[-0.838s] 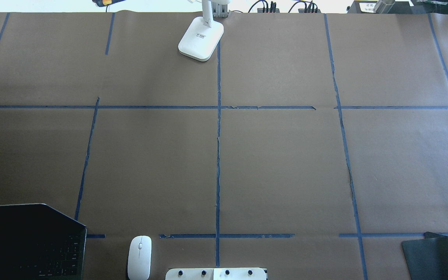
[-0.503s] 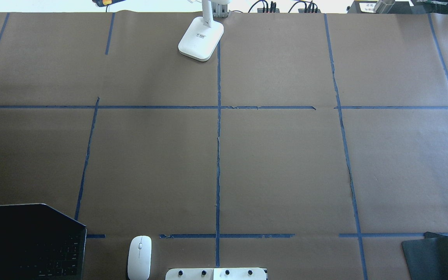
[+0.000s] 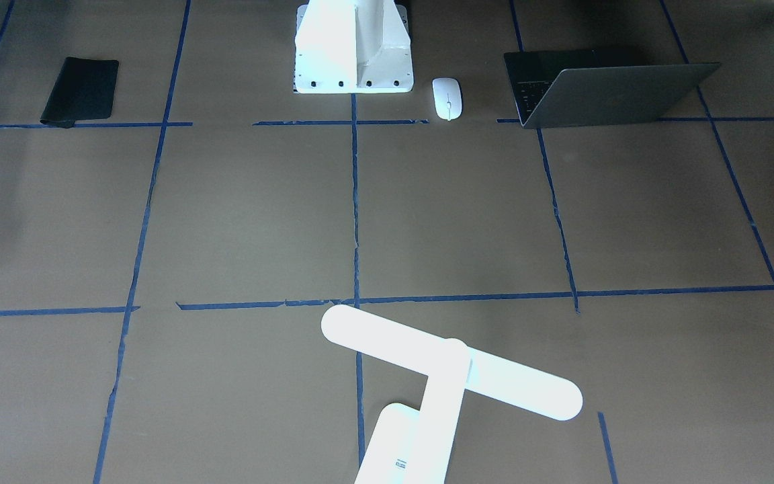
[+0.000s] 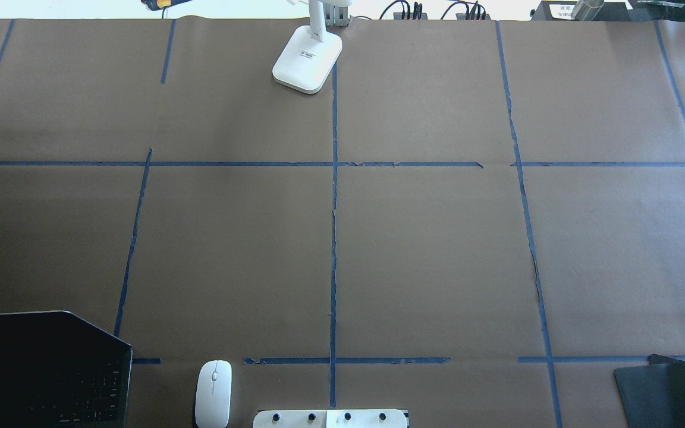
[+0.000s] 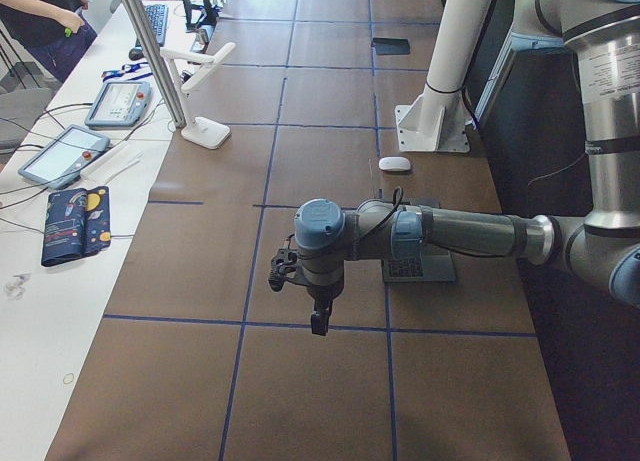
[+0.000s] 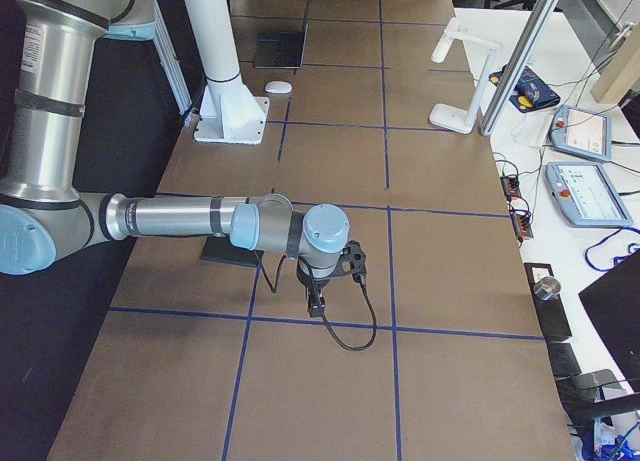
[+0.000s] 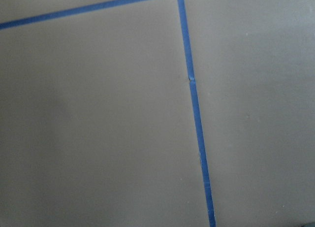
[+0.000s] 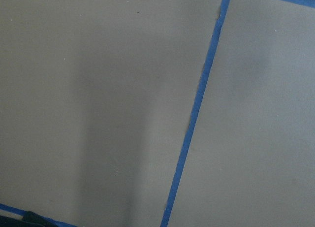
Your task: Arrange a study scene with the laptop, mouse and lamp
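I have the laptop (image 3: 602, 91) open at the robot-side edge of the counter (image 4: 437, 249), over on the robot's left, with its lid tilted back and its keys facing the robot. The mouse (image 3: 447, 98) lies flat between the laptop and the white pedestal (image 3: 353, 47), nearer the pedestal and touching neither. The lamp (image 3: 451, 363) stands at the far edge, well apart from both. Its base sits just to the left of the centre tape line (image 4: 333, 238) in the overhead view, and its bar head lies across the arm. A black pad (image 3: 81, 91) lies at the near edge on the robot's right. Both arms reach out over the ends of the counter. The left gripper (image 5: 318, 324) hangs pointing down well above the paper beyond the laptop, and the right gripper (image 6: 316, 305) does the same beyond the pad. I see each only from the side cameras, so I cannot tell whether either is released or clenched. Both wrist cameras give me mostly brown paper and blue tape.
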Robot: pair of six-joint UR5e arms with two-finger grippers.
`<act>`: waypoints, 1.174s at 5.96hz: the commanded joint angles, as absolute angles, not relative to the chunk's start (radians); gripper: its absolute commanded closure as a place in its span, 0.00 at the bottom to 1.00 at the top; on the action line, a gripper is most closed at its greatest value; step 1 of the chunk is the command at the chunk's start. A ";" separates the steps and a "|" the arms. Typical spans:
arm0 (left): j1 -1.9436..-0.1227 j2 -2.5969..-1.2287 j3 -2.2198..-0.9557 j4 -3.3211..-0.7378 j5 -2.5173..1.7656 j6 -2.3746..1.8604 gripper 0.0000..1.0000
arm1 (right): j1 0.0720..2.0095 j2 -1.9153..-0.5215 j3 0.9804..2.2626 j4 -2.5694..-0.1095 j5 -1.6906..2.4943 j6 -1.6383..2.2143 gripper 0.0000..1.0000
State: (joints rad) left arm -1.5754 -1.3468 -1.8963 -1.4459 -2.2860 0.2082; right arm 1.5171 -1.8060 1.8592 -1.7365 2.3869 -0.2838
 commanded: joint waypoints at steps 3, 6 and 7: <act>-1.563 -1.398 -1.895 -1.647 -2.354 0.218 0.00 | 1.517 -1.805 1.861 -1.735 2.387 -0.284 0.00; -1.317 -1.373 -2.016 -1.922 -2.556 0.201 0.00 | 1.517 -1.805 1.861 -1.735 2.385 -0.285 0.00; -1.242 -1.326 -2.105 -1.927 -2.553 0.207 0.00 | 1.517 -1.805 1.861 -1.735 2.385 -0.285 0.00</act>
State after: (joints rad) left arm -1.3197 -1.3596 -2.0250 -1.9093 -2.5481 0.2039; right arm 1.5171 -1.8055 1.8608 -1.7349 2.3858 -0.2853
